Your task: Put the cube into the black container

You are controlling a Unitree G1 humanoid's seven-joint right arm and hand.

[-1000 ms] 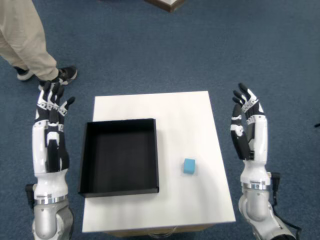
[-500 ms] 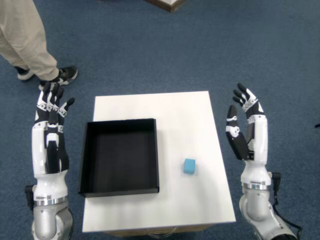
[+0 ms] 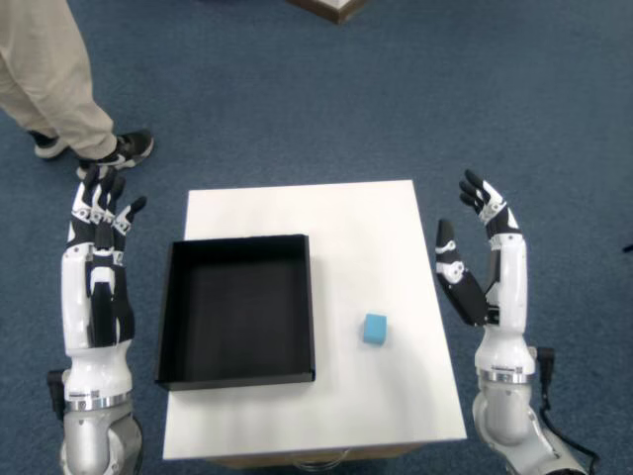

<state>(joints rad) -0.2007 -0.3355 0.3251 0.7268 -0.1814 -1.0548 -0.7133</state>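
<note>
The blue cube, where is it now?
In the head view, the blue cube lies on the white table, right of the black container, untouched.

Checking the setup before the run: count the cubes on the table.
1. The blue cube sits on the white table, right of the black container, which looks empty; none seems hidden.

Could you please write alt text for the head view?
A small blue cube sits on a white table, right of an empty black container. The right hand hovers open at the table's right edge.
</note>
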